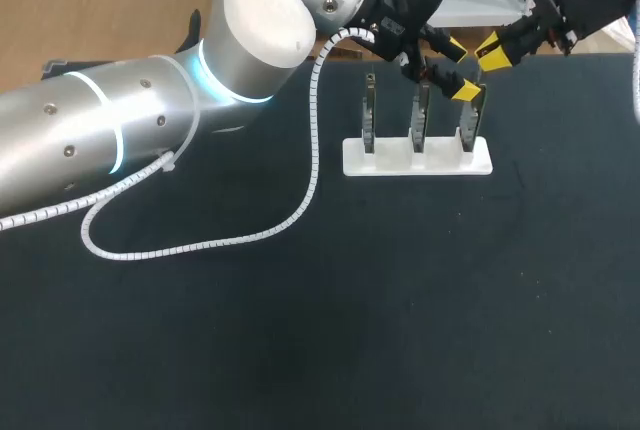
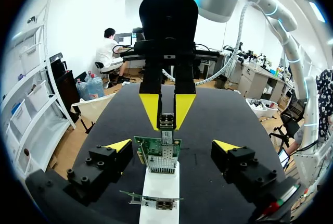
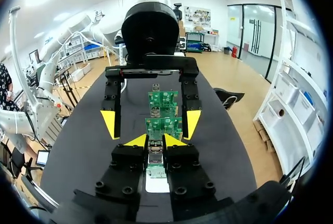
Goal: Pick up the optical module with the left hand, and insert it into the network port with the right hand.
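The optical module [image 2: 166, 122], a small metal block, sits between the yellow tips of my right gripper [image 2: 166, 110], which is shut on it. In the right wrist view the module [image 3: 155, 157] lies between my right gripper's [image 3: 155, 140] tips, right at the edge of the nearest green network card [image 3: 162, 126]. That card [image 2: 158, 153] stands upright in a white stand [image 2: 160, 187]. My left gripper [image 2: 173, 145] is open wide, its tips on either side of this card and holding nothing. From above, both grippers [image 1: 460, 68] [image 1: 493, 53] meet over the stand's right-hand card [image 1: 468, 120].
The white stand [image 1: 417, 162] holds three upright cards in a row on the black table; the middle card [image 1: 420, 115] and left card [image 1: 369, 110] stand beside the grippers. My left arm's white spiral cable [image 1: 200, 245] trails over the table.
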`<state>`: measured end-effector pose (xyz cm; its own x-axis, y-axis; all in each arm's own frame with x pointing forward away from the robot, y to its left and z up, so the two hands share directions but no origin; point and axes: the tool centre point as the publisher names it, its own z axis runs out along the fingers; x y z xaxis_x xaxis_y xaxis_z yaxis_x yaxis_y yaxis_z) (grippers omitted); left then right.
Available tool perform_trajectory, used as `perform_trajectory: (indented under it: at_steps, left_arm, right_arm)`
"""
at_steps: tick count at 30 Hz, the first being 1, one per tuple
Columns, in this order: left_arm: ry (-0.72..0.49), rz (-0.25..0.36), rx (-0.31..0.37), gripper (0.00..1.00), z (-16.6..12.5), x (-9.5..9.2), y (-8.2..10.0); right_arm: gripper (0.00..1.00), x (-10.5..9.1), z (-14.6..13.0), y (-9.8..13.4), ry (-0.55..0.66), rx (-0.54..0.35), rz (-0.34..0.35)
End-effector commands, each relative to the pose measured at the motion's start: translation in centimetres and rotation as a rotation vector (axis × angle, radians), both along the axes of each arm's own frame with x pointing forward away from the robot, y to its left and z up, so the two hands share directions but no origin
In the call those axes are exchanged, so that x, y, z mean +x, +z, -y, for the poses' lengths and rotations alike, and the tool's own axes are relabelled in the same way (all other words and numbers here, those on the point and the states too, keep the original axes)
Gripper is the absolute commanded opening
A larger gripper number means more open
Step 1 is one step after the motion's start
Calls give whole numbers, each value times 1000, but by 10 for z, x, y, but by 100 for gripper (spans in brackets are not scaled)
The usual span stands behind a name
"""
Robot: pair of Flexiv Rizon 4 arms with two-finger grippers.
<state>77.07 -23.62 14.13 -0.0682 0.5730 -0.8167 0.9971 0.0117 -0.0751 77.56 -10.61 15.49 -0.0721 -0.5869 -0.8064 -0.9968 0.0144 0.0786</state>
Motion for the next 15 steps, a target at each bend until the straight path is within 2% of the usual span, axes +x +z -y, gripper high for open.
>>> perform_trajectory:
  at_steps: [1, 3, 4, 5, 15]
  left_arm:
    - [5, 2, 2, 100, -1, -2, 0]
    - [5, 2, 2, 100, -1, -2, 0]
    - [5, 2, 2, 100, -1, -2, 0]
    - [5, 2, 2, 100, -1, -2, 0]
    - [5, 2, 2, 100, -1, -2, 0]
  right_arm:
    - [0, -1, 1, -3, -5, 2, 1]
    - [0, -1, 0, -2, -4, 4, 2]
    - [46, -2, 0, -2, -4, 5, 2]
    - [100, -2, 0, -2, 1, 11, 1]
    - [100, -4, 4, 7, -24, 34, 20]
